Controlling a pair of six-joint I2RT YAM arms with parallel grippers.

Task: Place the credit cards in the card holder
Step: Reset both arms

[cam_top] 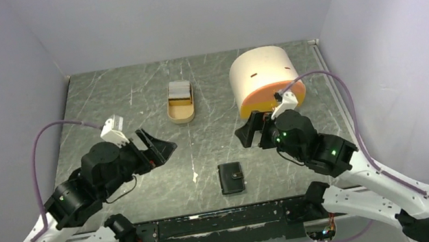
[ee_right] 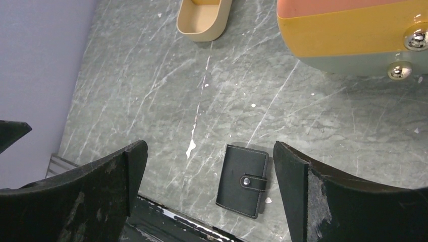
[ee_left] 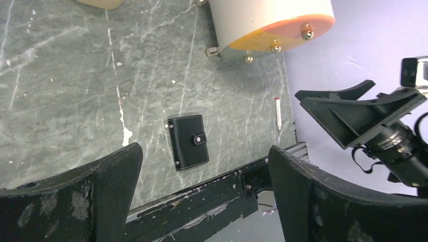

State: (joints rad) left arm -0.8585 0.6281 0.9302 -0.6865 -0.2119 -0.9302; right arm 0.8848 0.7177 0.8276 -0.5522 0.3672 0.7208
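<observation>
On the desk (cam_top: 129, 96) we find the wallet (cam_top: 231, 177) snapped shut, cards (cam_top: 179, 89) in tray (cam_top: 182, 114); left fingers (ee_left: 108, 186) and right fingers (ee_right: 323, 201) spread; unsnapping judged next.

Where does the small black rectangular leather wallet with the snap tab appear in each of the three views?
Top external: the small black rectangular leather wallet lies low, at centre.
Left wrist: the wallet lies just below centre.
Right wrist: the wallet lies low, slightly right of centre.
Shared landmark: the large cream-and-orange cylinder, upper right in all three views.
</observation>
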